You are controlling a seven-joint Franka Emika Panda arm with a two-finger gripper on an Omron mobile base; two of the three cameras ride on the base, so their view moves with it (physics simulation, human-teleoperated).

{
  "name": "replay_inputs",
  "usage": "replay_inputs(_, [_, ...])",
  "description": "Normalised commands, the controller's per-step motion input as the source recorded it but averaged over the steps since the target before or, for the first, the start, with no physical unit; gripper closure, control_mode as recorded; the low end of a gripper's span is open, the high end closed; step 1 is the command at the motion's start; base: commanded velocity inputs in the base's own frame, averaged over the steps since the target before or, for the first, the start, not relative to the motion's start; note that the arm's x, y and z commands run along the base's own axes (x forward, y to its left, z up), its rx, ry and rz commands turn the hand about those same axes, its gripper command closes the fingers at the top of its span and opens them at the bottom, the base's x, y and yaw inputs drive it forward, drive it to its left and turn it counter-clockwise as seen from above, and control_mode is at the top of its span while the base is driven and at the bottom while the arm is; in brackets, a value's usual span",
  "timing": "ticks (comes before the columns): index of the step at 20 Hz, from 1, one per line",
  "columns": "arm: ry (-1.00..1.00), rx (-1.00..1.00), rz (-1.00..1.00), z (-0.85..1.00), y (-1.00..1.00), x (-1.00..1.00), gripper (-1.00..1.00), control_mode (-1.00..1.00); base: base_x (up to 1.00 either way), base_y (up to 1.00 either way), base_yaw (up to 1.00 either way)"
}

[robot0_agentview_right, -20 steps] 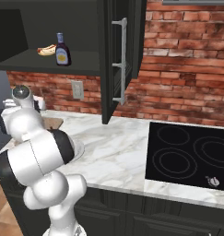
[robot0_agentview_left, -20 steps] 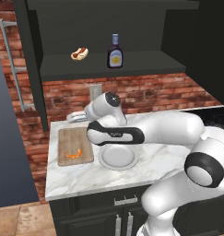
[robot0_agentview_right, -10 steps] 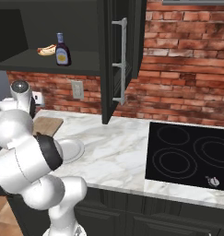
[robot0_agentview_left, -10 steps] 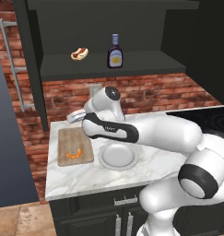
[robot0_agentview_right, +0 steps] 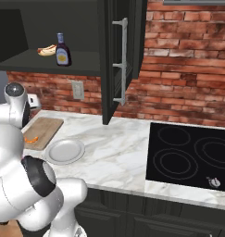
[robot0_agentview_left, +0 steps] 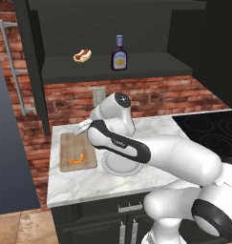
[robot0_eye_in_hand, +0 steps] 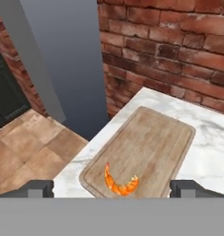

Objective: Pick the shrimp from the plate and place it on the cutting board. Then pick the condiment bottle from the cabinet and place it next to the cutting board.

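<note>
Shrimp (robot0_eye_in_hand: 121, 183) lies on the board (robot0_eye_in_hand: 145, 150) near its front end, plate (robot0_agentview_left: 118, 164) just beside the board bare: first half judged done. Gripper (robot0_eye_in_hand: 111, 190) empty above the board, fingers spread wide either side of the shrimp. Bottle (robot0_agentview_left: 119, 53) upright on the cabinet (robot0_agentview_left: 117, 69) shelf above the board, beside a hot dog (robot0_agentview_left: 82, 55); round yellow label, print unreadable.

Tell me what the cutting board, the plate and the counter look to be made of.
Cutting board: likely wood, matte light brown, with visible grain lines and a routed edge groove; the shrimp lies on it.
Plate: probably ceramic or plastic, smooth, plain light grey; the look leaves it open.
Counter: seems to be polished marble, white with grey veining.
</note>
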Motion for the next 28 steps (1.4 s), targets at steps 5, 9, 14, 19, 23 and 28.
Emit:
replay_inputs(5, [-0.03, -0.04, 0.09, 0.18, -0.20, -0.50, -1.00, -1.00, 0.00, 0.00, 0.00])
replay_inputs(9, [-0.04, -0.04, 0.10, 0.19, -0.24, -0.47, -1.00, -1.00, 0.00, 0.00, 0.00])
replay_inputs(14, [-0.08, -0.01, 0.16, 0.15, -0.20, -0.37, -1.00, -1.00, 0.00, 0.00, 0.00])
replay_inputs(19, [-0.12, 0.00, 0.24, 0.05, -0.04, -0.08, -1.00, -1.00, 0.00, 0.00, 0.00])
replay_inputs(23, [-0.14, 0.00, 0.27, 0.00, 0.00, 0.00, -1.00, -1.00, 0.00, 0.00, 0.00])
replay_inputs(28, [-0.12, 0.00, 0.30, 0.00, 0.00, 0.00, -1.00, -1.00, 0.00, 0.00, 0.00])
